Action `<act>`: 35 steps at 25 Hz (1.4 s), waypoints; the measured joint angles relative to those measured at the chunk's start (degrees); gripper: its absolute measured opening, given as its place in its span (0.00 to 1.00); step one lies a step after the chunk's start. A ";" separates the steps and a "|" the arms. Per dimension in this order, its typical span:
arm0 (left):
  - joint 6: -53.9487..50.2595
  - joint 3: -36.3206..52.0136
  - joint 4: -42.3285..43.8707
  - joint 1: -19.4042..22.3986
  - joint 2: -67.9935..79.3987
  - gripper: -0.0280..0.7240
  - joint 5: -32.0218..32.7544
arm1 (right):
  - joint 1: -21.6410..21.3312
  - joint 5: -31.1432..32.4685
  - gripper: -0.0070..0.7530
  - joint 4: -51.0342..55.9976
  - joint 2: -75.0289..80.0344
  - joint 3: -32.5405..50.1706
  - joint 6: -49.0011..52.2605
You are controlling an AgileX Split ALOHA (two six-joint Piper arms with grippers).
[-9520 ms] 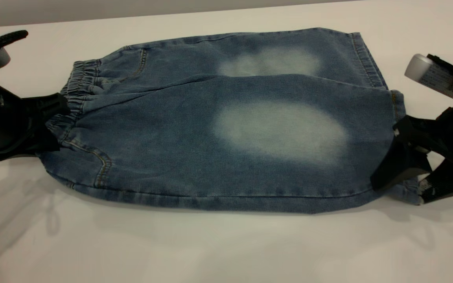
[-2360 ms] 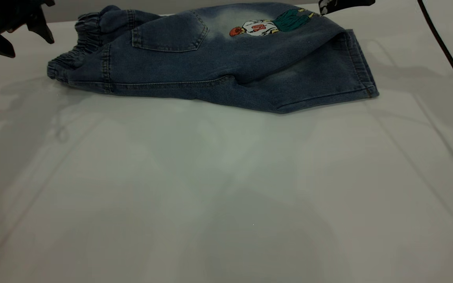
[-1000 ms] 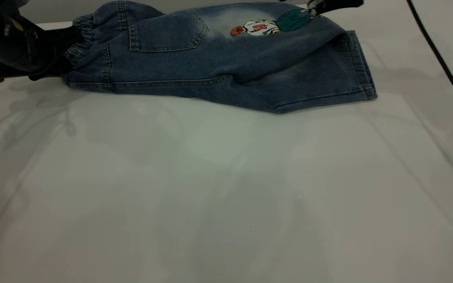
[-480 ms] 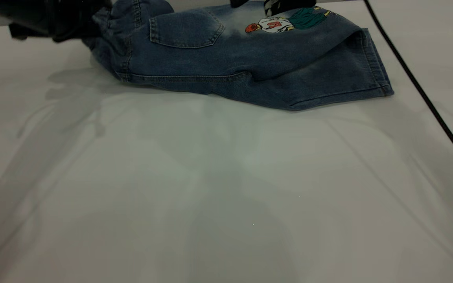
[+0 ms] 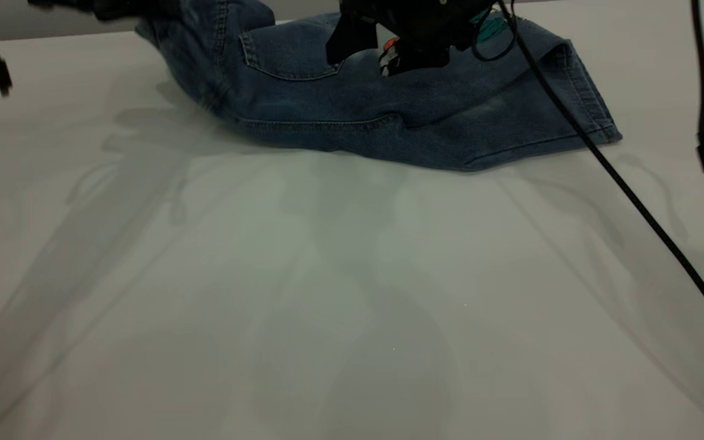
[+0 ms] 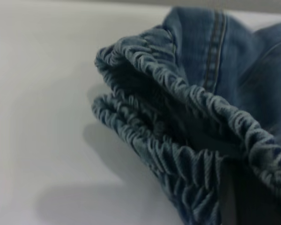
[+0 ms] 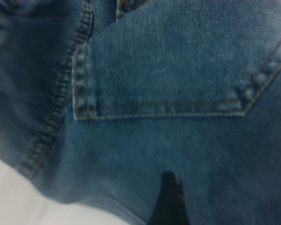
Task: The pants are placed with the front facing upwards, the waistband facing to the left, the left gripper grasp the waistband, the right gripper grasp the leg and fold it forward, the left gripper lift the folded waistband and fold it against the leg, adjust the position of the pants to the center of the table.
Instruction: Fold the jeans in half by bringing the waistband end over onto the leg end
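Exterior view, left to right. At the far left edge, the left gripper (image 5: 113, 6) is mostly cut off by the frame; it carries the waistband (image 6: 178, 117) raised off the table (image 5: 327, 293). The left wrist view shows the ruched band bunched in two layers, with a dark finger (image 6: 253, 197) against the fabric, so the fingers are judged clamped on the waistband. The pants (image 5: 388, 116) lie folded lengthwise at the far side of the table, long axis running left–right, the back patch pocket (image 5: 291, 58) facing up and the leg hem (image 5: 590, 104) flat at the right. Above the mid-section hangs the right gripper (image 5: 401, 36), trailing a black cable (image 5: 633, 201); one fingertip (image 7: 171, 197) shows just over the denim below the pocket, and its fingers are apart. The coming fold turns on one relation: the leg hem lies to the right of the held waistband, along the long axis, so the left arm must carry the band rightward over the pants.
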 joint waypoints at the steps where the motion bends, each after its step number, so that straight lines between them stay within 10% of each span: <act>1: 0.00 0.00 0.39 -0.24 -1.10 0.16 0.60 | 0.00 0.15 0.68 0.07 0.40 -0.68 0.00; 23: -0.05 -0.01 3.39 -2.99 -9.77 0.16 0.78 | 7.58 7.69 0.68 0.66 4.88 -3.45 -0.18; 35: 0.01 -0.01 6.07 -8.28 -9.84 0.16 3.82 | 1.00 10.93 0.68 -22.47 2.16 -12.50 17.46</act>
